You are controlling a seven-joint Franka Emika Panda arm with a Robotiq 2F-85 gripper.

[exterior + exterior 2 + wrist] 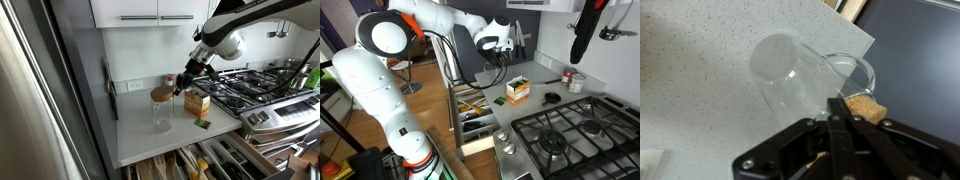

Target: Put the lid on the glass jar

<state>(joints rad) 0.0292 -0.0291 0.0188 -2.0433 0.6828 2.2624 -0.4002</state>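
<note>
The clear glass jar (161, 113) stands upright on the white counter (140, 138). The brown cork lid (161, 94) is at the jar's mouth, level with its rim. My gripper (178, 87) reaches in from the stove side and touches the lid's edge. In the wrist view the jar (800, 70) fills the middle. A piece of the lid (866, 106) shows just past my fingertips (838, 104), against the rim. The fingers are close together and press against the lid's edge. I cannot tell if the lid is fully seated. In an exterior view only the gripper (498, 55) shows; the jar is not clear.
A yellow-orange box (197, 102) stands next to the jar, also seen in an exterior view (518, 90). A small green item (203, 124) lies in front of the box. The gas stove (255, 85) is beyond it. Drawers (225, 157) stand open below the counter.
</note>
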